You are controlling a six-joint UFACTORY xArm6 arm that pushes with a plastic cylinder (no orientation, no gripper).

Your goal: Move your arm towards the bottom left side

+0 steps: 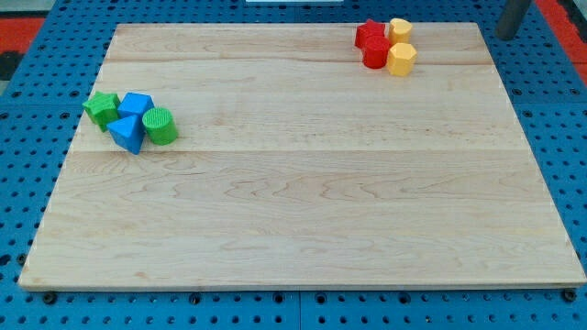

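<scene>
My dark rod enters at the view's top right corner, and my tip (pixel 503 35) sits just off the wooden board's (pixel 303 211) right top edge, over the blue pegboard. It is to the right of a cluster at the view's top: a red block (pixel 370 33), a second red block (pixel 376 53), a yellow block (pixel 400 27) and a yellow hexagon (pixel 402 60). At the view's left lie a green star (pixel 101 107), a blue cube (pixel 137 104), a blue triangle (pixel 127 134) and a green cylinder (pixel 160 126), touching one another. My tip touches no block.
The blue perforated pegboard (pixel 27 137) surrounds the board on all sides. Red panels show at the view's top left (pixel 23 27) and top right corners.
</scene>
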